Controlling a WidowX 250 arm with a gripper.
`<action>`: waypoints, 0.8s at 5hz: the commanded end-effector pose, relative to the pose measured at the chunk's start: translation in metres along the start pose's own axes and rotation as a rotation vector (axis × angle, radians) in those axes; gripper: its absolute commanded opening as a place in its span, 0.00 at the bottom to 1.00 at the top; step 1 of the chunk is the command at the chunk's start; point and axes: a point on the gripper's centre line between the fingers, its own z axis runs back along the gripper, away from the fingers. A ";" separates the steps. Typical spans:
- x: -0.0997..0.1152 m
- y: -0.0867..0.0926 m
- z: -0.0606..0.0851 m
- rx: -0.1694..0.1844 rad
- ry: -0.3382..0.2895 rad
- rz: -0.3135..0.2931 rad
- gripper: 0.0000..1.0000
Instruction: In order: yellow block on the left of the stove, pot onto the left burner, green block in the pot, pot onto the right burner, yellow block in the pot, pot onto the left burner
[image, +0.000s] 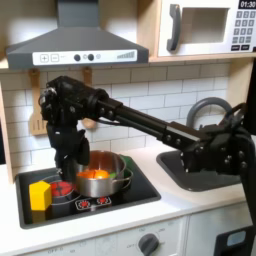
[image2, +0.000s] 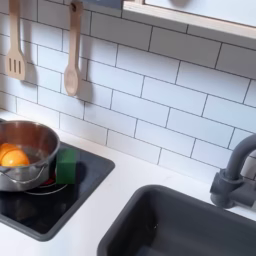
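I'm looking at a toy kitchen: white brick-pattern tile wall, a grey range hood and a microwave up top, a pale counter with a dark sink to one side.

In the first exterior view, the stove (image: 140, 190) sits set into the counter. The yellow block (image: 39, 195) stands at the cooktop's edge on the first exterior view's left, so I judge the first placement done. The pot (image: 105, 177) sits toward the back of the cooktop with an orange piece (image: 93, 174) inside; just to its left I see part of the left burner (image: 63, 189) with its bright red middle, and the pot overlaps its right side. The gripper (image: 68, 160) hangs beside the pot's rim on the first exterior view's left; its fingers are lost against the black arm, so I cannot tell whether they are spread or pinched.

In the second exterior view, the pot (image2: 24, 152) holds the orange piece (image2: 13, 157), and the green block (image2: 67, 165) stands on the stove (image2: 60, 205) touching the pot's outer wall on the second exterior view's right, not inside. Red rings show under the pot. Two wooden utensils (image2: 71, 62) hang on the tile, and a grey faucet (image2: 235, 178) rises by the sink (image2: 190, 225).

My read: the green block, both later slides and the yellow block's drop all remain.
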 end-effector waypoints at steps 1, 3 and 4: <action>-0.004 0.001 -0.005 0.041 -0.013 0.010 1.00; -0.011 -0.004 -0.016 0.070 -0.008 0.023 1.00; -0.014 -0.008 -0.016 0.067 -0.013 0.022 1.00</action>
